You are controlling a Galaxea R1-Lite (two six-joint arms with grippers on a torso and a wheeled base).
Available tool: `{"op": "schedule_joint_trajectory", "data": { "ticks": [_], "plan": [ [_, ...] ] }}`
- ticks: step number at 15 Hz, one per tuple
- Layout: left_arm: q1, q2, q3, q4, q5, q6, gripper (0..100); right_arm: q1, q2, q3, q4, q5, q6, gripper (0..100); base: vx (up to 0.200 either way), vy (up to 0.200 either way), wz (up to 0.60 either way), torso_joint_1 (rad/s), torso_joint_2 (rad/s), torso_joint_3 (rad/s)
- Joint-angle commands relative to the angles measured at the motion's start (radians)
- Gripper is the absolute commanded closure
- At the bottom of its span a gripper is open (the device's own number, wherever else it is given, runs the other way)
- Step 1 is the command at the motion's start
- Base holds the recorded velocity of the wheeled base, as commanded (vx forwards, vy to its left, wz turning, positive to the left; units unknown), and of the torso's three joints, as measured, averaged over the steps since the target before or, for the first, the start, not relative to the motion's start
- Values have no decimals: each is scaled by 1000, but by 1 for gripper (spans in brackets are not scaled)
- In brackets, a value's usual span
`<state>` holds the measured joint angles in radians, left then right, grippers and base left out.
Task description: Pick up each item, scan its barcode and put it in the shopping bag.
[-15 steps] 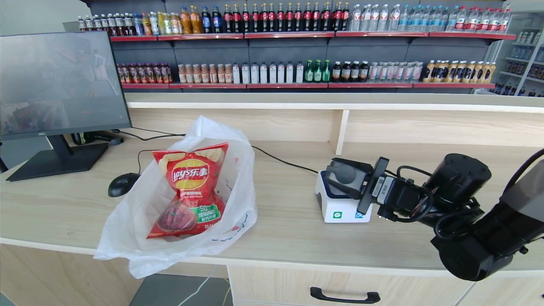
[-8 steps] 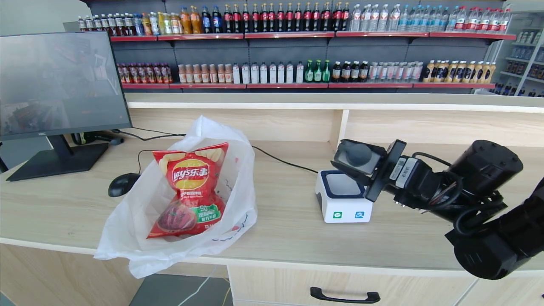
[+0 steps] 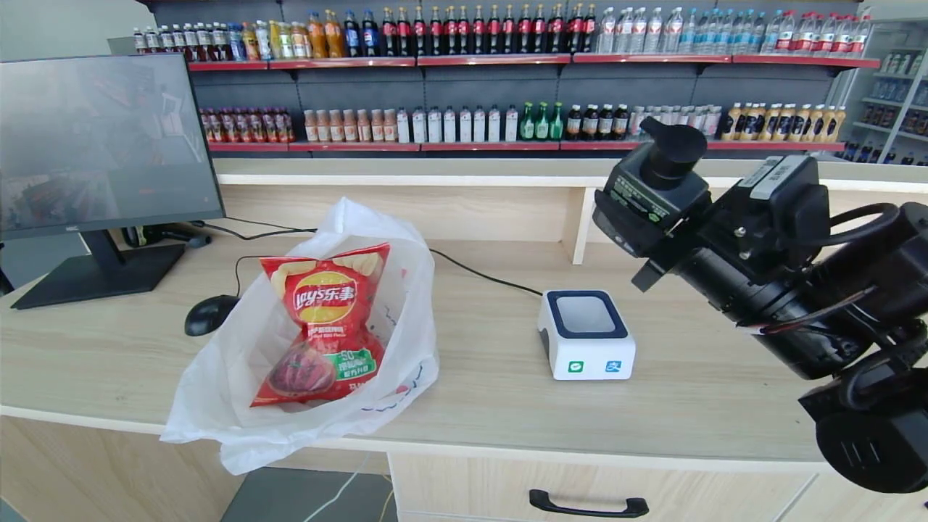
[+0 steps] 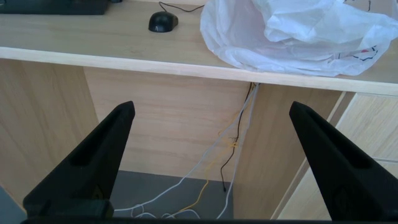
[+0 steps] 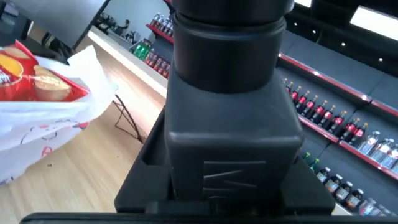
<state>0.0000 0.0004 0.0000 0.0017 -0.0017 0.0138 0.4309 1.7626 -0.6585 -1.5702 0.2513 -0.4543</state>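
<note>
My right gripper (image 3: 670, 228) is shut on a black bottle (image 3: 641, 192) with a round cap, held high above and to the right of the white barcode scanner (image 3: 586, 333). The bottle (image 5: 230, 143) looms close in the right wrist view. The white shopping bag (image 3: 409, 290) lies open on the counter's left, with a red chips bag (image 3: 326, 319) standing in it. My left gripper (image 4: 211, 115) is open and is held out level in front of the counter, facing its front.
A monitor (image 3: 101, 145) stands at the far left with a black mouse (image 3: 209, 314) beside the bag. A cable (image 3: 482, 275) runs behind the scanner. The wooden counter (image 3: 493, 391) has a raised back ledge, with drink shelves behind it.
The right arm has lifted the black bottle from just over the scanner, up and to the right, turning its cap upward. The bag and chips have stayed put.
</note>
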Motion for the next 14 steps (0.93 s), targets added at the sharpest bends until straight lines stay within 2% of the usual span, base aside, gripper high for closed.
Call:
{"op": "schedule_joint_trajectory", "data": {
  "ticks": [1, 3, 7, 8, 9, 12, 14],
  "plan": [
    [0, 0, 0, 0, 0, 0, 0, 17, -52, 4, -1, -63, 69, 100, 0, 0, 0, 0, 0, 0],
    [0, 0, 0, 0, 0, 0, 0, 6, -84, 19, -1, -106, 189, 100, 0, 0, 0, 0, 0, 0],
    [0, 0, 0, 0, 0, 2, 0, -7, -100, 135, -1, -227, 307, 100, 0, 0, 0, 0, 0, 0],
    [0, 0, 0, 0, 0, 0, 0, -14, -97, 126, -1, -267, 325, 100, 0, 0, 0, 0, 0, 0],
    [0, 0, 0, 0, 0, 2, 0, -17, -89, 140, -1, -276, 330, 100, 0, 0, 0, 0, 0, 0],
    [0, 0, 0, 0, 0, 2, 0, -37, -74, 123, -1, -277, 345, 100, -200, 0, 0, 7, 4, -1],
    [0, 0, 0, 0, 0, 3, 0, -43, -72, 119, -1, -277, 350, 100, 0, 0, 0, 0, 0, 0]
  ]
}}
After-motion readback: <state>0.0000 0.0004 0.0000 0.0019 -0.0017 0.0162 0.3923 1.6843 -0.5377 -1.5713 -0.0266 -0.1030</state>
